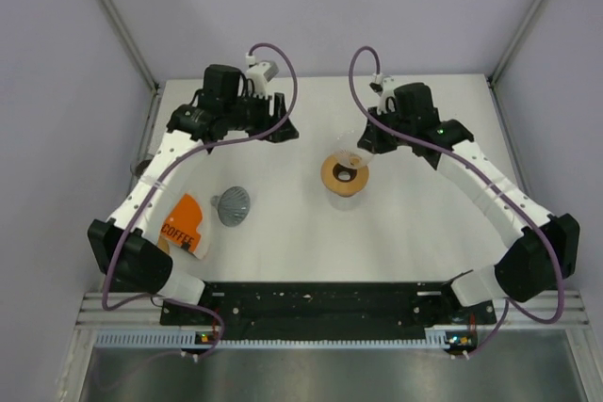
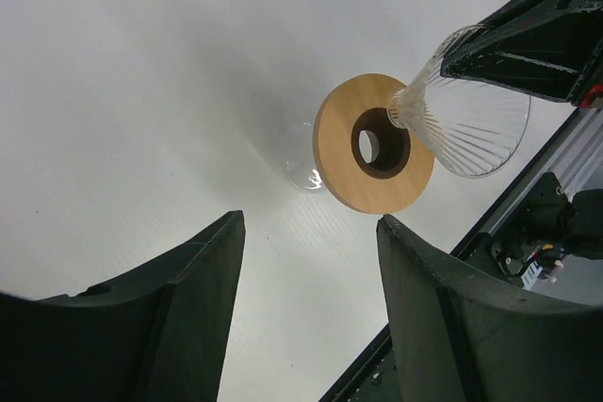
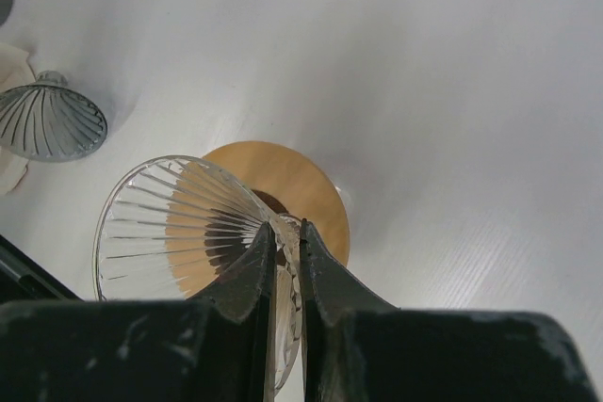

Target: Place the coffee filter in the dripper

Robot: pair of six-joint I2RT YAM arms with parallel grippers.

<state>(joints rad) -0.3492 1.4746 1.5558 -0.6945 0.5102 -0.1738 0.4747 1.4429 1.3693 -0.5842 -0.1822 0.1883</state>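
My right gripper (image 3: 285, 225) is shut on the rim of a clear ribbed coffee filter (image 3: 170, 223), which is tilted on its side. The coffee filter is held just above the dripper's round wooden ring (image 3: 301, 185) with a centre hole. In the top view the right gripper (image 1: 363, 151) and the ring (image 1: 332, 176) are at mid-table. My left gripper (image 2: 311, 217) is open and empty, to the left of the ring (image 2: 339, 152) and the coffee filter (image 2: 471, 124). A cream paper edge (image 3: 11, 58) at far left may be the coffee bag; I cannot tell.
A second, grey ribbed coffee filter lies on the table left of centre; it also shows in the right wrist view (image 3: 47, 121). An orange coffee bag (image 1: 184, 223) lies near the left arm's base. The wooden ring rests on a clear glass base (image 2: 301, 165).
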